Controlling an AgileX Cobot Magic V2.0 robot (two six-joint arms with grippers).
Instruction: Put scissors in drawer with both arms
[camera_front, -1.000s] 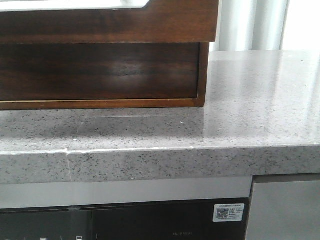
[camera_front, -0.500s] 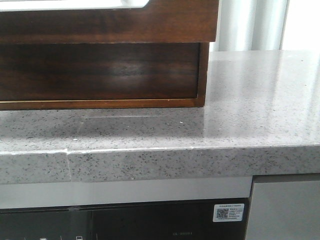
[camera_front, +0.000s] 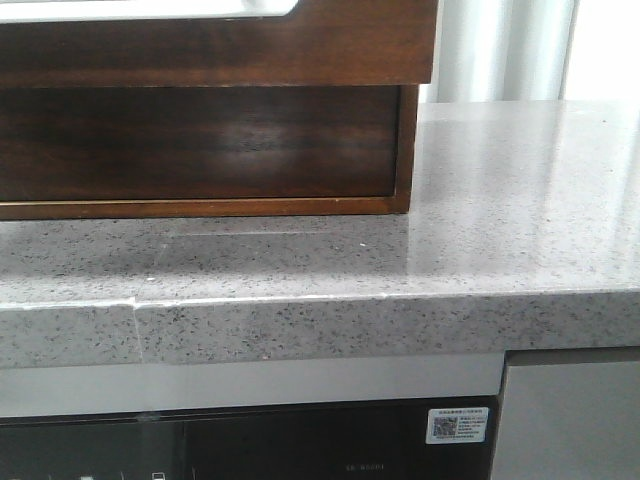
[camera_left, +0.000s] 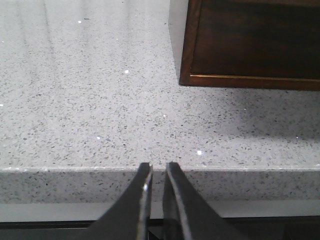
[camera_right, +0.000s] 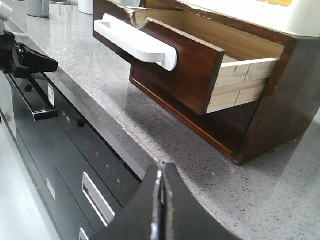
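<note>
The scissors are not in any view. The drawer (camera_right: 192, 62) is the upper one of a dark brown wooden cabinet (camera_right: 272, 95). It stands pulled out, with a white handle (camera_right: 140, 42) and a light wood inside that shows nothing in it. In the front view its front (camera_front: 330, 45) overhangs at the top. My left gripper (camera_left: 158, 166) hangs at the counter's front edge, empty, its tips a narrow slit apart. My right gripper (camera_right: 161, 167) is shut and empty, low in front of the counter edge, to the cabinet's right. Neither gripper shows in the front view.
The grey speckled counter (camera_front: 500, 200) carries the cabinet. A closed dark panel (camera_front: 200, 140) sits below the open drawer. A black appliance front (camera_right: 85, 165) with a sticker (camera_front: 458, 424) lies under the counter. A black arm part (camera_right: 25, 60) shows at the far side of the right wrist view.
</note>
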